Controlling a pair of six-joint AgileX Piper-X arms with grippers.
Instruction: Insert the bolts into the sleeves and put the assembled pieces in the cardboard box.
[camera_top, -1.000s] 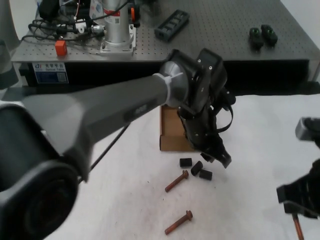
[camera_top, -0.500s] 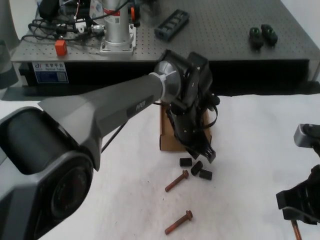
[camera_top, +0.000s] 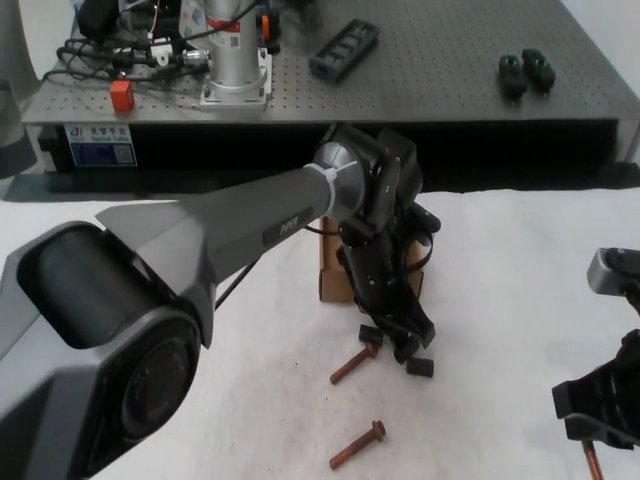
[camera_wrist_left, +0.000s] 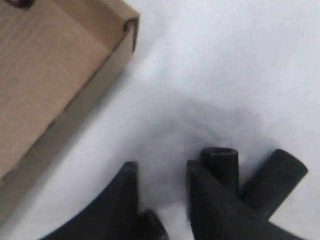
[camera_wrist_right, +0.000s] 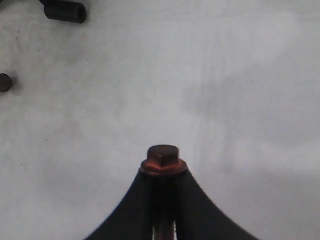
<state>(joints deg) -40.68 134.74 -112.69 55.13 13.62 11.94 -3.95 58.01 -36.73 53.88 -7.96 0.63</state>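
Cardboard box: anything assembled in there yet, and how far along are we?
Done: at least one piece; its dark end shows on the cardboard box floor. In hand: right jaws shut on one bolt; left jaws open, low beside the sleeves. Left: two loose bolts on the cloth, those sleeves unfilled.

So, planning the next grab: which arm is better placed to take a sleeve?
Left. The left gripper hangs open right at the sleeves beside the box; the right gripper sits apart, shut on a bolt.
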